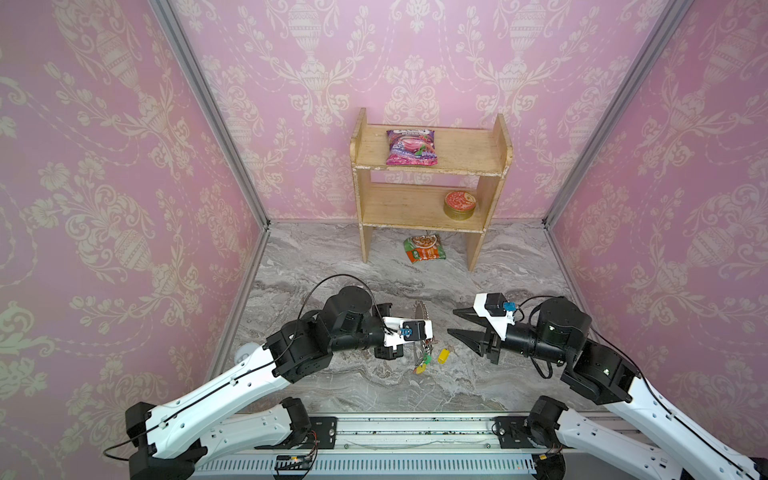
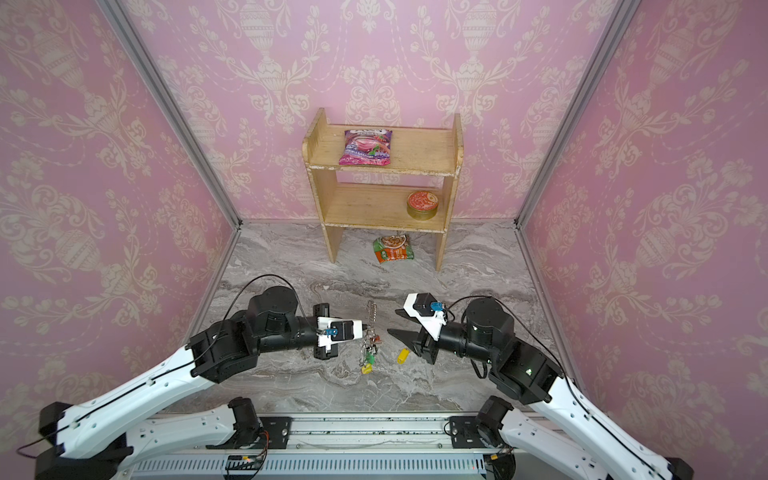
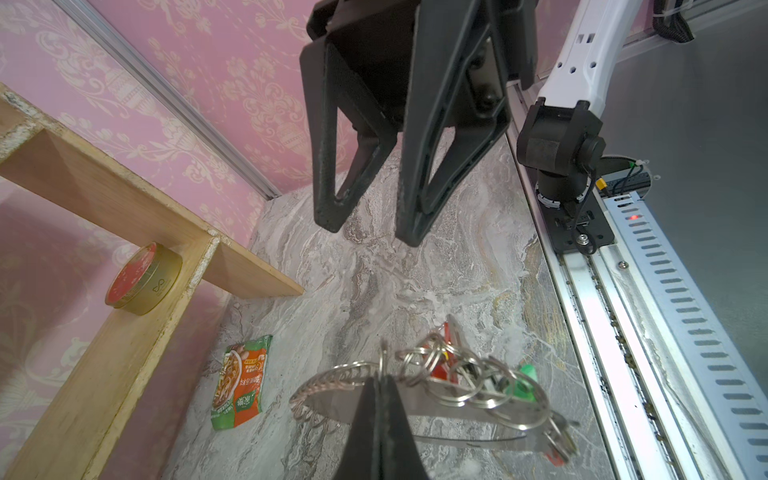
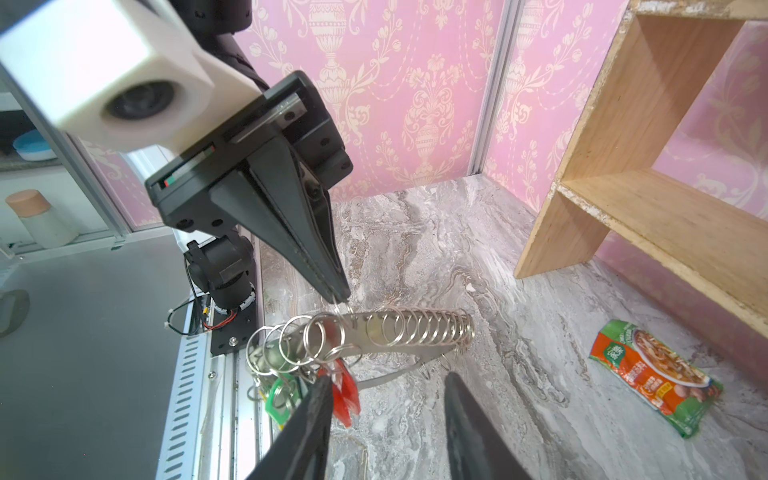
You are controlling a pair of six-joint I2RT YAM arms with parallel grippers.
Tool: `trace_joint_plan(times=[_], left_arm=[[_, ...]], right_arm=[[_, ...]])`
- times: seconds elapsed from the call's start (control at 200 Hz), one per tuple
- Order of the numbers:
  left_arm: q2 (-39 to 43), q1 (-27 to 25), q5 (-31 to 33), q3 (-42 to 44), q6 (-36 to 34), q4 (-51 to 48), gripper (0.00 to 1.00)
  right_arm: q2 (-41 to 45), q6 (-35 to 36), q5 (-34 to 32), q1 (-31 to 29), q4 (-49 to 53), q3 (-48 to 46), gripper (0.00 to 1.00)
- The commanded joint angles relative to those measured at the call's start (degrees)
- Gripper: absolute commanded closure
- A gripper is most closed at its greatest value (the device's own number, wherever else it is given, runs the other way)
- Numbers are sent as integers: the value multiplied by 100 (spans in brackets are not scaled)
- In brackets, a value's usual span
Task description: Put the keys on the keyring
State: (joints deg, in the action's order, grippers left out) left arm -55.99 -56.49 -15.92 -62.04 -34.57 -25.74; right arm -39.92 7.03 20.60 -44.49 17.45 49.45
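Now left gripper [image 4: 338, 291] is clamping tight on the loop-edged grey keyring [image 4: 358, 328]. Right gripper [image 3: 369, 230], half-open, empty, should be pinching the keyring too.

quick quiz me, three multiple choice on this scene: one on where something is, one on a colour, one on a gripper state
1. The round tin sits:
A) on the upper board
B) on the lower board of the wooden shelf
C) under the shelf

2. The lone key lying apart from the keyring has a tag that is:
A) yellow
B) blue
C) white

3. The left gripper is:
A) open and empty
B) shut on the keyring
C) shut on the tin

Answers:
1 B, it stands at the lower board's right end.
2 A, the tag shows yellow in both top views.
3 B, the right wrist view shows its closed tips pinching one of the keyring's loops.
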Motion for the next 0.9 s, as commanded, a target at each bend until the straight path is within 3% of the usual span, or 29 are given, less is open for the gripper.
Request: trace_joint_plan(times=[0.0, 0.51, 0.896], left_arm=[[-6, -38, -50, -424, 195, -361, 100], [-187, -33, -298, -747, 214, -483, 100], [-130, -38, -548, -861, 336, -327, 100]], right_arm=[[-355, 45, 416, 4, -370, 235, 60], [-728, 189, 1184, -5, -720, 202, 68], [-792, 128, 1272, -31, -865, 72, 71]])
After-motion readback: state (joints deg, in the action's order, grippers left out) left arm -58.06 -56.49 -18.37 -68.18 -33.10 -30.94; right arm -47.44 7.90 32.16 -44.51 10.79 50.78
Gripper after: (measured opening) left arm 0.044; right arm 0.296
